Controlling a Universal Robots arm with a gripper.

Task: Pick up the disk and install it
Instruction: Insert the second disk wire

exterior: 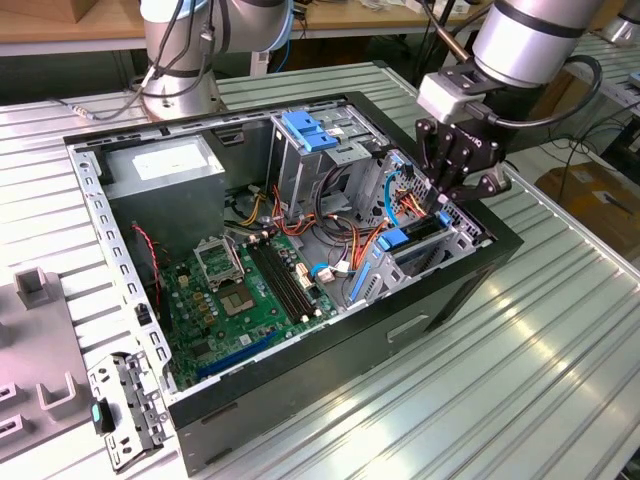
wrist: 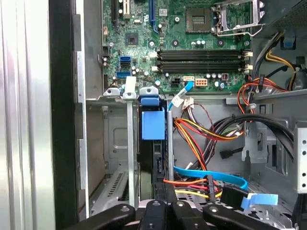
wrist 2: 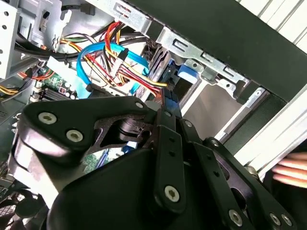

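One black gripper [exterior: 447,190] sits over the open black computer case [exterior: 400,330], one blue-railed silver disk [wrist: 153,125] slotted edgewise at its 12 o'clock; the jaws are shut.

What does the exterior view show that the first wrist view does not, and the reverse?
Exterior view: the whole open black computer case on the ribbed metal table, the large grey box with a white sticker, and the silver robot arm. First wrist view: down inside the grey metal bay, a blue-ended slab standing edge-on, probably the disk. Both: the green motherboard, the red-and-yellow wire bundle, the flat blue cable and the black claw.
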